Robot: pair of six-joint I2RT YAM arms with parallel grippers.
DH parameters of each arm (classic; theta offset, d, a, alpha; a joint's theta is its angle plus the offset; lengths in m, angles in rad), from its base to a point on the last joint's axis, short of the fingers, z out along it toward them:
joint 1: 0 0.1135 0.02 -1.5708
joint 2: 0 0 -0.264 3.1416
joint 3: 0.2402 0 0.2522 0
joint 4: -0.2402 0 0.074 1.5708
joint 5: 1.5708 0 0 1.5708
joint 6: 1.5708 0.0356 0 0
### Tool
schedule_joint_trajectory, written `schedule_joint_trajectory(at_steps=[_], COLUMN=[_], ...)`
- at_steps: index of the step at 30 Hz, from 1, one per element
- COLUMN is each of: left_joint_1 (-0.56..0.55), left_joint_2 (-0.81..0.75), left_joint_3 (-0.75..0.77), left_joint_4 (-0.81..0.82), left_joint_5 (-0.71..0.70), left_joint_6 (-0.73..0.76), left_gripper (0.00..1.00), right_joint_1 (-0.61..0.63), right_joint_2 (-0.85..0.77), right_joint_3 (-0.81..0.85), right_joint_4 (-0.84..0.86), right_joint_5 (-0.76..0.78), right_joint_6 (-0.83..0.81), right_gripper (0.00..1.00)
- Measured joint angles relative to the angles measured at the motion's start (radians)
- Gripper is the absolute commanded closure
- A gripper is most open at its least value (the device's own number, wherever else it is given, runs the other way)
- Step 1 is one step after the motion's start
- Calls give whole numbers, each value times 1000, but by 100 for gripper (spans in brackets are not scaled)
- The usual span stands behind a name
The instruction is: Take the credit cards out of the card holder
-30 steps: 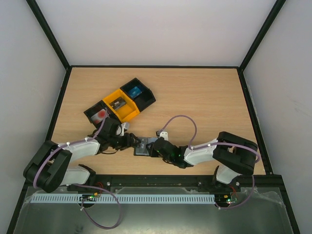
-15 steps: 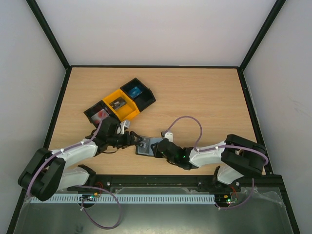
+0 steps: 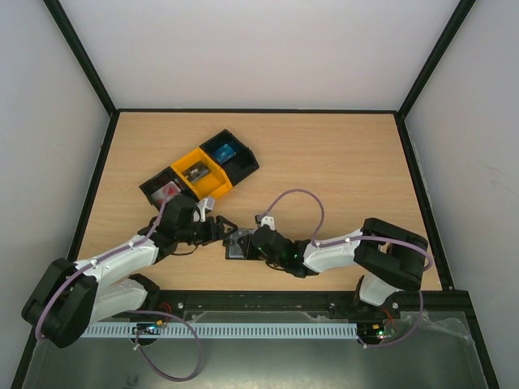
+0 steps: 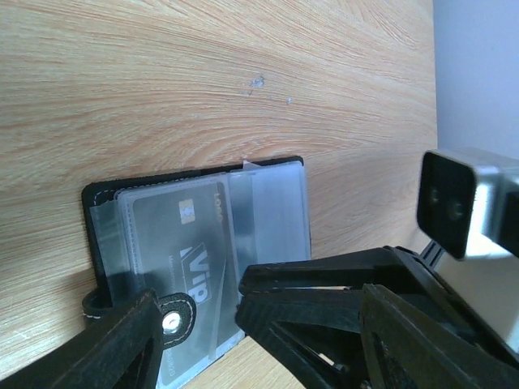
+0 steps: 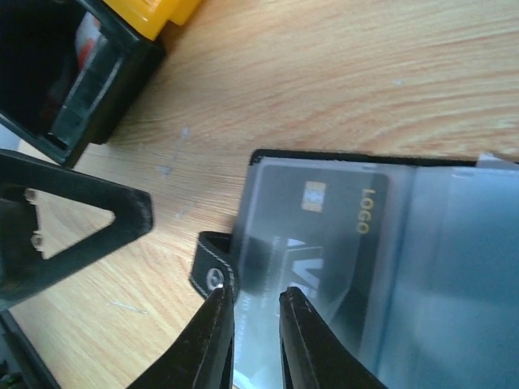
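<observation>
**Right end effector (image 5: 253, 304) narrows on card (image 5: 312, 243) as left end effector (image 4: 258, 301) spreads**

Over the past second the right end effector's jaws have drawn narrow around the near edge of the grey card, just beside the holder's (image 4: 96, 243) snap tab (image 4: 174, 320). Whether they bite the card or only its clear sleeve (image 4: 272, 219) cannot be told. The left end effector has opened wider and hovers empty, with the holder lying just ahead of its fingers. Extraction looks about to begin, and the card is not yet out. Open and flat on the tabletop (image 4: 203, 81), the holder runs its long axis crosswise, from the tab by the right end effector's fingers away to their right. Its card lies lengthwise along those fingers, long edge nearest.
</observation>
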Motion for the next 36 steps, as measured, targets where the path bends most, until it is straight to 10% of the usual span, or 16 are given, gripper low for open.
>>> schedule_joint_trajectory(at_steps=[36], left_joint_1=[1], left_joint_2=[182], left_joint_3=[-28], left_joint_4=[166], left_joint_5=[90], left_joint_6=[-61], left_gripper=[30], right_joint_1=[0], right_joint_2=[51], right_joint_3=[-63], right_joint_4=[31], right_joint_5=[24], right_joint_6=[69], right_gripper=[94])
